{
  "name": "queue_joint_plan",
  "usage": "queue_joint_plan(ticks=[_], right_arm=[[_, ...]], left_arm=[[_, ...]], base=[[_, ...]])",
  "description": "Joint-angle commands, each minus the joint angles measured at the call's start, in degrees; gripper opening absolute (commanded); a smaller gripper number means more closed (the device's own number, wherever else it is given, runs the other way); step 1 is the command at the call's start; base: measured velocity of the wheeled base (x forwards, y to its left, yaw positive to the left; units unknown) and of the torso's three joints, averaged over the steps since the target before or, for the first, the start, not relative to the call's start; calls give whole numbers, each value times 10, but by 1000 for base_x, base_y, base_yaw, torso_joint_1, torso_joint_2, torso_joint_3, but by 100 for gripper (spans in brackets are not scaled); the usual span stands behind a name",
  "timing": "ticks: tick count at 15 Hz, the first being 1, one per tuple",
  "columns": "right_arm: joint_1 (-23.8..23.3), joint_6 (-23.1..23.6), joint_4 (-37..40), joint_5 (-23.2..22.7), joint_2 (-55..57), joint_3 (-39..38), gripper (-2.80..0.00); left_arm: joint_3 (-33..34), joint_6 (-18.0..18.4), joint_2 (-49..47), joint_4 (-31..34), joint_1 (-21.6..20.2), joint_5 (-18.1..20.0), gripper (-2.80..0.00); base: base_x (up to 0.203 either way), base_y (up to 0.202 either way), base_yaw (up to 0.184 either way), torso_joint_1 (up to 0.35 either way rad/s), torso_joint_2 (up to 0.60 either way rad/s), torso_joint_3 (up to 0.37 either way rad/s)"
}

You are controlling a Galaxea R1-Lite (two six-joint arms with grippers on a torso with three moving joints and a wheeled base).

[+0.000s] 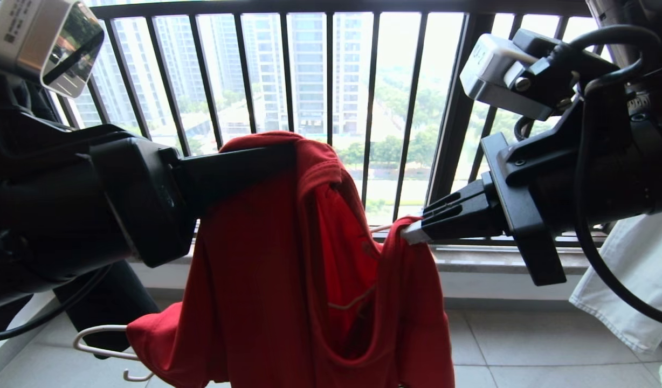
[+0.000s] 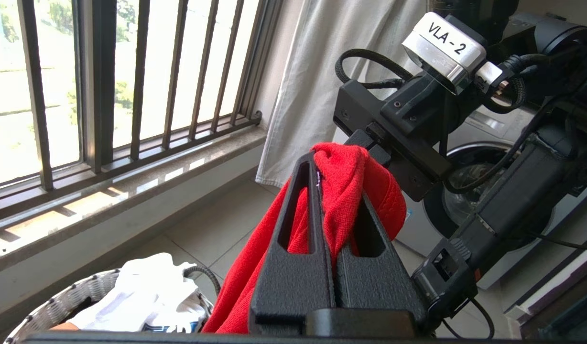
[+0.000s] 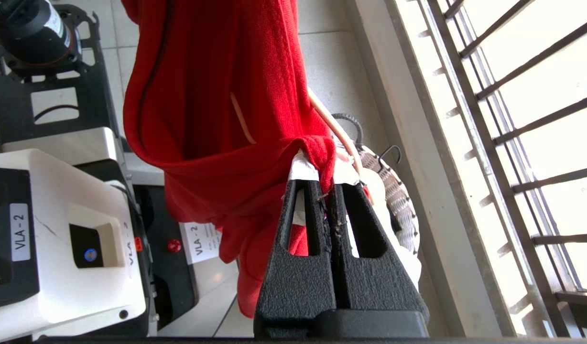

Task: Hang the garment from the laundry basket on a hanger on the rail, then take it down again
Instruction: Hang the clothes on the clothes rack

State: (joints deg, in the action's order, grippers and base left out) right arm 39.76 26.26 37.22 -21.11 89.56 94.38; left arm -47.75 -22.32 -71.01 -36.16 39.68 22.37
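The garment (image 1: 288, 258) hangs in the air before the window railing (image 1: 331, 81), stretched between both arms. The left claw (image 2: 324, 167) is clamped on one bunched edge, the right claw (image 1: 412, 233) on another, beside a thin white hanger (image 1: 102, 350) wire.

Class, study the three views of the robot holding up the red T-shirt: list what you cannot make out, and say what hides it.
- Red T-shirt chest print: head view, below the picture's bottom edge.
- Thin white wire hanger upper part: head view, behind the shirt and the left gripper.
- Whether the right gripper pinches the hanger wire too: right wrist view, cloth bunched over its tips.
- Round white-mesh laundry basket: left wrist view, cut by the edge.
- Overhead rail: in no view.
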Motion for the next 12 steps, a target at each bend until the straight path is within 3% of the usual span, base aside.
queue_joint_plan(ticks=[1,8,12], right_arm=[[-30,8,3,-3,15,20,-280],[-107,52,11,-2,76,133,-280],[-139,60,29,-7,102,131,-280]], left_arm=[[-29,-1,-45,-3,-29,3,-280],[-165,24,-141,2,-54,4,-280],[-178,29,-179,-2,-66,4,-280]], base=[[0,0,0,0,0,0],[0,0,0,0,0,0],[0,0,0,0,0,0]])
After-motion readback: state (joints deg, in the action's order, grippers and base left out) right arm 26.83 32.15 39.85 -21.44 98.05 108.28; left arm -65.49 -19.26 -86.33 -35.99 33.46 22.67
